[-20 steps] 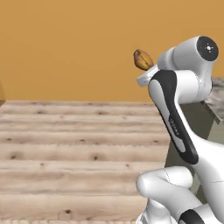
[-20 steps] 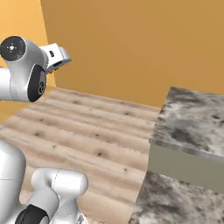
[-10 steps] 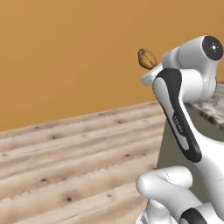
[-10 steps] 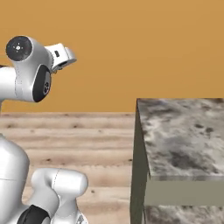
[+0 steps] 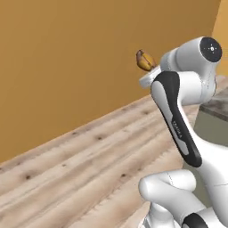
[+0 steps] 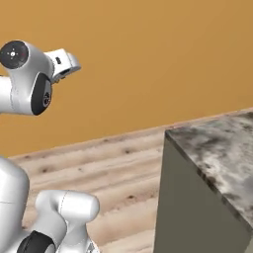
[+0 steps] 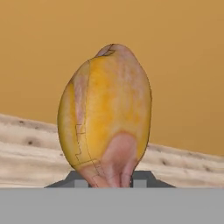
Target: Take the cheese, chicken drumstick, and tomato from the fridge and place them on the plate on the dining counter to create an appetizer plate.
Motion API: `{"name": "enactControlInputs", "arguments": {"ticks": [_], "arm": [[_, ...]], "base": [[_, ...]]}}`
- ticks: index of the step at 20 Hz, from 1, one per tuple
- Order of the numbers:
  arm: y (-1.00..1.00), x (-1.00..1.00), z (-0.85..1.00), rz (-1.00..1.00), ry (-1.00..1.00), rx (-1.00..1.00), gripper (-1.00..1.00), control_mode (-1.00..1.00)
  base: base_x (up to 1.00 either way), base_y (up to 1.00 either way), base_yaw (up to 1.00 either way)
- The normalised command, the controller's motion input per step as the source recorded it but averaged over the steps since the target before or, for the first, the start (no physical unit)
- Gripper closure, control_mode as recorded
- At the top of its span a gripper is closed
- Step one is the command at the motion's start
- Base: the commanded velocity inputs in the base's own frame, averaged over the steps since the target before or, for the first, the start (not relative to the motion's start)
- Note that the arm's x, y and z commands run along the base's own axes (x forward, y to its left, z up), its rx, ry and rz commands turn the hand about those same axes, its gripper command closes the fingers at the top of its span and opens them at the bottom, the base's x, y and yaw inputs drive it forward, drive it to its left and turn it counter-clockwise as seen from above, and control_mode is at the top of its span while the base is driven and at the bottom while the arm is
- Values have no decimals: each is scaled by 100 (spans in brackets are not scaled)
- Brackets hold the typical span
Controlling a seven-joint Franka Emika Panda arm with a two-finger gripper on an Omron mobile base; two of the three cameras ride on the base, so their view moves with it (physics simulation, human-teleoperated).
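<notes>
I see a golden-yellow chicken drumstick (image 7: 105, 116) with a pinkish end, an orange wall (image 6: 158, 59), and a mottled grey-brown marble surface (image 6: 222, 153).

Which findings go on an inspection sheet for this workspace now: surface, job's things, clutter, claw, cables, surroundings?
Surface: a mottled marble counter top on an olive-grey base, at the right of the right base view; the part in view carries nothing.
Job's things: the chicken drumstick is held up in the air, golden-brown, its paler end down between the fingertips; it also shows above the arm in the left base view.
Clutter: nothing seen.
Claw: the claw is shut on the chicken drumstick.
Cables: nothing seen.
Surroundings: a plain orange wall and a light wooden plank floor.
</notes>
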Motion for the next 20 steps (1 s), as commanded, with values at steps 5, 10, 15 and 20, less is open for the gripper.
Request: {"name": "enactControlInputs", "arguments": {"ticks": [5,10,15,20], "arm": [[0,0,0,0,0,0,100,100],[0,0,0,0,0,0,100,100],[0,0,0,0,0,0,100,100],[0,0,0,0,0,0,100,100]], "base": [[90,59,-81],[96,75,-79],[100,80,-74],[100,87,-66]]}}
